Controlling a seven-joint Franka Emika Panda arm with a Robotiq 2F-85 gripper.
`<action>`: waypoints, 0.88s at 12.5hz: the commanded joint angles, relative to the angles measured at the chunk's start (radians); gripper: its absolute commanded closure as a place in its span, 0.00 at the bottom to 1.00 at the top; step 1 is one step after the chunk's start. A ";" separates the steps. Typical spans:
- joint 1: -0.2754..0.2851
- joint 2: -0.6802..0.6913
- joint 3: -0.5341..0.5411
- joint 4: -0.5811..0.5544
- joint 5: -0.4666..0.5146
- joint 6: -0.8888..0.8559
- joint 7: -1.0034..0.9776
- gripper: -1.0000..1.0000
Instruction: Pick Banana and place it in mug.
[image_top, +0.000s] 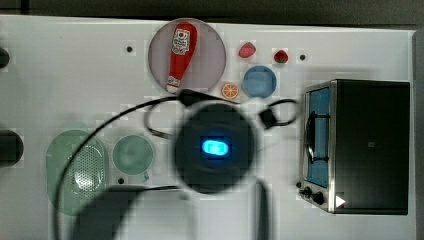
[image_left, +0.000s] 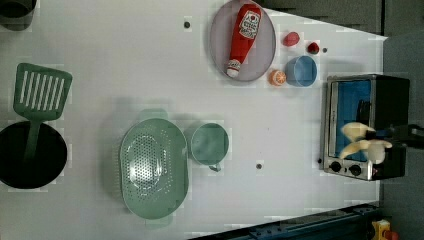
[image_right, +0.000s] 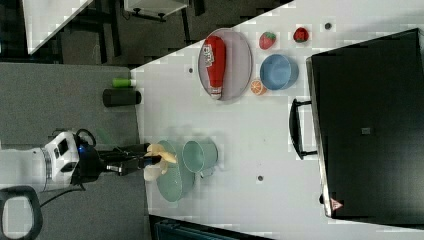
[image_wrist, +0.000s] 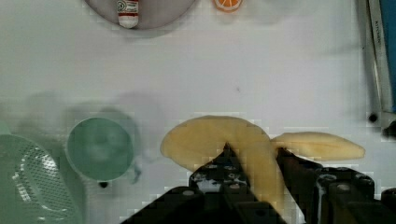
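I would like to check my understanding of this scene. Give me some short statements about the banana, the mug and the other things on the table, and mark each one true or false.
1. The gripper holds the Banana above the table. True.
2. The Banana already lies inside the mug. False: the mug is empty, and the Banana is in the gripper.
3. The ketchup bottle lies on the round plate. True.
4. In the left view, the mug stands to the left of the green basket. False: it stands at the left view's right of the basket.
5. The orange slice lies inside the blue bowl. False: it lies beside it on the table.
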 joint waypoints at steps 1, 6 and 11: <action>0.082 0.054 0.144 -0.039 0.048 0.013 0.280 0.69; 0.086 0.191 0.312 -0.072 0.049 0.230 0.518 0.69; 0.087 0.296 0.368 -0.209 0.046 0.506 0.639 0.69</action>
